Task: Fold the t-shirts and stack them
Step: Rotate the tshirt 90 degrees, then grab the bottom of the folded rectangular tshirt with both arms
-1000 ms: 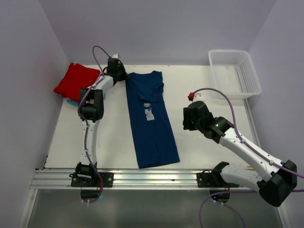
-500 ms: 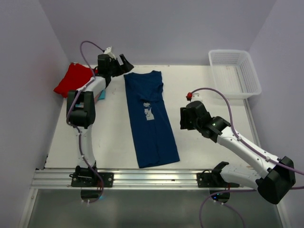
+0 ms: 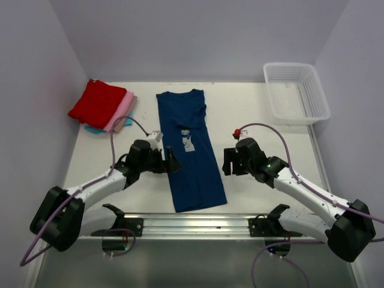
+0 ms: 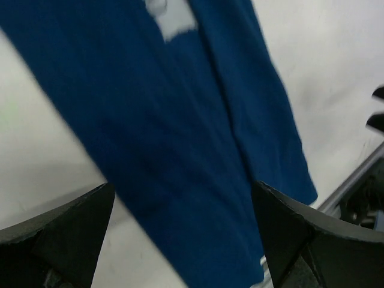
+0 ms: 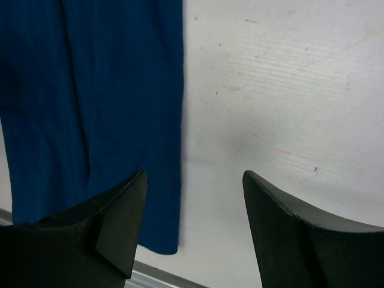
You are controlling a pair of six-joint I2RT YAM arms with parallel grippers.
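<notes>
The navy t-shirt [image 3: 192,157] lies on the table as a long narrow strip with its collar at the far end and its pale print [image 3: 188,141] facing up. My left gripper [image 3: 171,163] hovers open at the strip's left edge, about midway along it. In the left wrist view the navy t-shirt [image 4: 180,138] fills the gap between the left gripper's [image 4: 183,240] spread fingers [image 4: 60,237]. My right gripper [image 3: 227,162] is open just right of the strip. The right wrist view shows the shirt's right edge [image 5: 171,150] and bare table inside the right gripper's [image 5: 195,210] gap. Folded red [image 3: 97,102], pink [image 3: 122,112] and teal tees are stacked at the back left.
A white mesh basket [image 3: 296,91] stands at the back right corner. A metal rail [image 3: 192,225] runs along the near table edge, just below the shirt's hem. Purple walls close in the left, back and right sides.
My left arm swung from the shirt's collar at the back down to its left edge, and its gripper opened. My right gripper shifted slightly toward the shirt and opened wider.
</notes>
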